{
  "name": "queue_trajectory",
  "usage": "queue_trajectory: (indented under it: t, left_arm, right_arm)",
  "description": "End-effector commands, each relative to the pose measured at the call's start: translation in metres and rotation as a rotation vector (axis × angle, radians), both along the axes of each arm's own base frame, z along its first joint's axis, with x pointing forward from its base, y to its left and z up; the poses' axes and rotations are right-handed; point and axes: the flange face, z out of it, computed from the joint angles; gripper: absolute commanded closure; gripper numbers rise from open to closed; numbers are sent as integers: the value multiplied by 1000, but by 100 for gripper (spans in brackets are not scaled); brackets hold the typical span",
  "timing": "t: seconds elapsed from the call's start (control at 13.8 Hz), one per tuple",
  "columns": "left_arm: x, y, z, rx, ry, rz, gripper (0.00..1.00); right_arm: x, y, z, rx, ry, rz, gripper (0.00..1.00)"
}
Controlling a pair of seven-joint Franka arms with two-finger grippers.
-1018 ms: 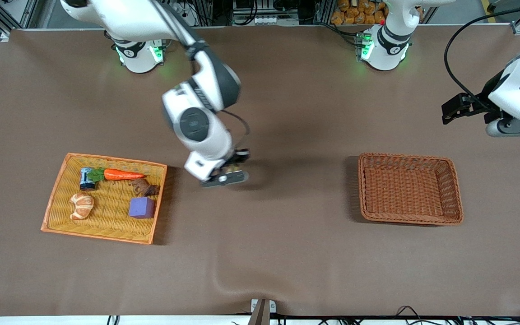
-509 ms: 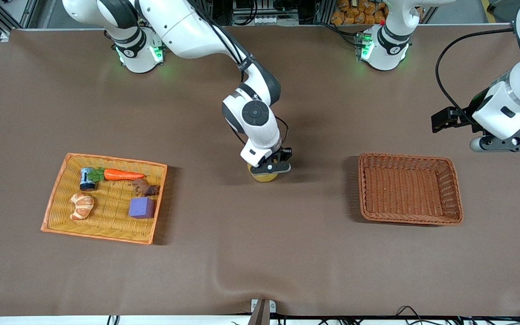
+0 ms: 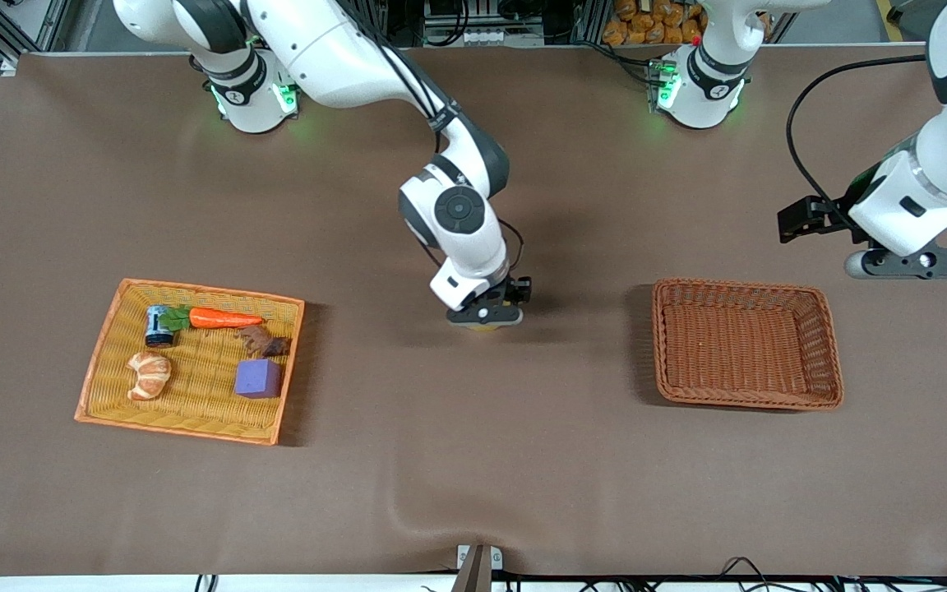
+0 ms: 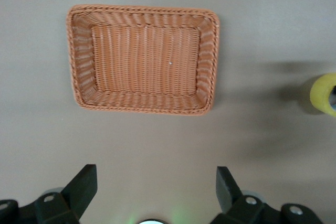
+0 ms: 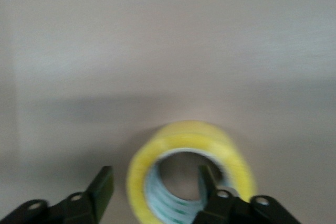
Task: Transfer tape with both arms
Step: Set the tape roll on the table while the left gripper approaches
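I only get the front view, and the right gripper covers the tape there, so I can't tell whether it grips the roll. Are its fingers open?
Observer: Yes. In the right wrist view the right gripper is open. One finger stands clear outside the tape, and the other shows over its hole.
Operator: How does the roll lie?
Observer: Flat, with its hole facing up at the wrist camera and the pale core showing.
Operator: And the left gripper?
Observer: The left gripper is open and empty, with the brown basket in its view.
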Motion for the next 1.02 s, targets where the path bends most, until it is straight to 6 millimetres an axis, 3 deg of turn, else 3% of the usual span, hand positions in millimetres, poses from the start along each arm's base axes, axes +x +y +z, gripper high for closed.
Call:
queue_trajectory:
  t: [0.0,0.15,0.22,0.29,0.36,0.51,0.8,0.95]
  left_arm:
    - [10,-51,-22,-17,-6,-35,0]
    - [13,-105,-51,-6,-22,-15,0]
    - [17,-122,-68,0,-26,27,0]
    - [15,-153,-86,1,-32,43,0]
    - [16,-178,-105,-5,-41,58,0]
    - [14,-227,-145,-21,-67,110,0]
    - [-17,-330,-221,-49,-110,170,0]
    - [-23,-346,-247,-53,-120,190,0]
  right_arm:
    - [24,-71,93,-38,62,-59,0]
    - [50,-132,118,-38,68,-90,0]
    - [61,-159,124,-35,66,-76,0]
    - [74,-196,135,-32,68,-75,0]
    - [78,-218,139,-30,65,-38,0]
    - [95,-306,160,-17,47,-31,0]
    - [96,-445,221,-10,57,-41,0]
    - [87,-498,252,-31,14,7,0]
